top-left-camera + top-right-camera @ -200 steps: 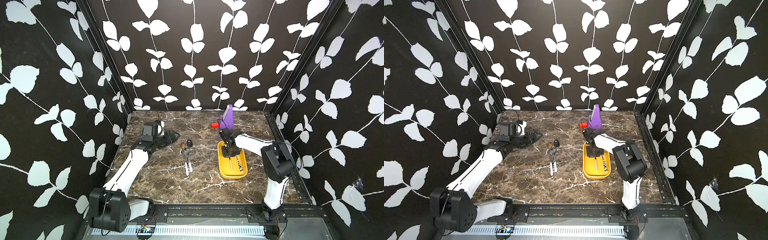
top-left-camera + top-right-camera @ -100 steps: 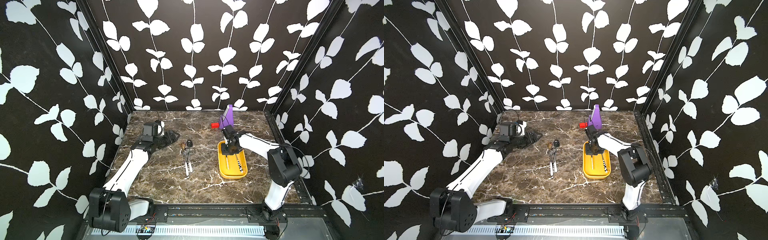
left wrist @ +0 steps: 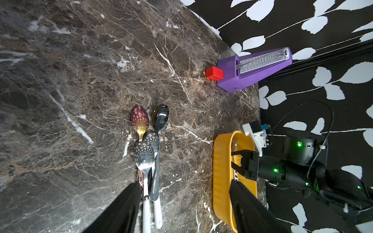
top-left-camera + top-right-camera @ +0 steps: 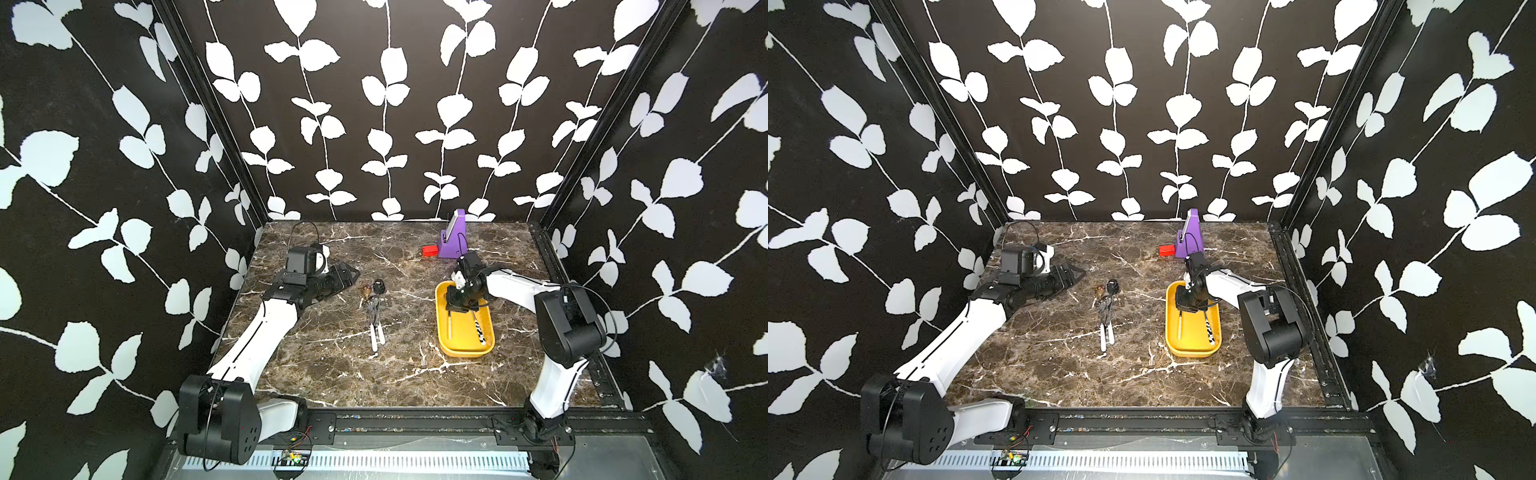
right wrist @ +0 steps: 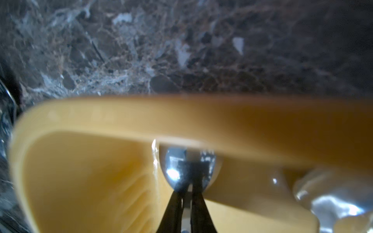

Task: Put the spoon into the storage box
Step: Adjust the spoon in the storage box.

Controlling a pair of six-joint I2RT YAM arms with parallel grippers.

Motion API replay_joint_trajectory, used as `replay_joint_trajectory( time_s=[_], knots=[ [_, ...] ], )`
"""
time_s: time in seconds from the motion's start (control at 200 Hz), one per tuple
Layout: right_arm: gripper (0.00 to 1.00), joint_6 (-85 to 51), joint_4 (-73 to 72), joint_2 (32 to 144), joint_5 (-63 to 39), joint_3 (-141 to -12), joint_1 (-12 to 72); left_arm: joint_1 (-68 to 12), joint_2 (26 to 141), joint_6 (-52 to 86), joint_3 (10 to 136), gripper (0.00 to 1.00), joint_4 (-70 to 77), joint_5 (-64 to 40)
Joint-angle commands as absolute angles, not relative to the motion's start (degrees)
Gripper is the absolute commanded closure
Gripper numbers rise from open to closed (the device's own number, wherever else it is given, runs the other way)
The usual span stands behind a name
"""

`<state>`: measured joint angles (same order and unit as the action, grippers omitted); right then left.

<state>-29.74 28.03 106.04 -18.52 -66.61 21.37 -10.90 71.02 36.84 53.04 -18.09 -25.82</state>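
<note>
The yellow storage box lies on the marble table at the right. My right gripper reaches down into its far end. In the right wrist view the right gripper is shut on the neck of a shiny spoon, whose bowl rests against the box wall. Its white handle lies along the box floor. My left gripper hovers open and empty at the left, beside a pile of several spoons.
A second spoon with a black-and-white handle lies in the box. A small red block and a purple wedge stand sit at the back, just behind my right wrist. Black patterned walls enclose the table on three sides.
My right arm's elbow has swung to the right and its gripper has shifted slightly toward the left side of the box. The left arm and the spoon pile have not moved.
</note>
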Motion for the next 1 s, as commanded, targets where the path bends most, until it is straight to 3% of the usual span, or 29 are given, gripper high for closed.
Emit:
replay_joint_trajectory(
  time_s=[0.0, 0.115, 0.36, 0.56, 0.995],
  knots=[
    [0.8, -28.6, 29.8, 106.0, -14.8, -66.6, 21.6, -11.0, 70.3, 36.3, 52.1, 0.25, -18.0, -26.5],
    [0.7, -27.9, 32.0, 104.8, -10.0, -66.6, 21.6, -10.9, 70.3, 36.1, 52.2, 0.25, -18.2, -26.5],
    [0.67, -25.8, 33.5, 101.3, -5.2, -68.1, 24.4, -10.9, 70.4, 36.0, 52.1, 0.25, -18.2, -26.5],
    [0.54, -23.6, 40.7, 103.3, 6.1, -74.4, 30.0, -11.0, 70.6, 35.9, 52.3, 0.25, -18.4, -26.3],
    [0.51, -18.8, 38.6, 108.6, 7.2, -77.6, 30.8, -11.0, 70.2, 35.9, 51.8, 0.25, -18.7, -26.0]
  ],
)
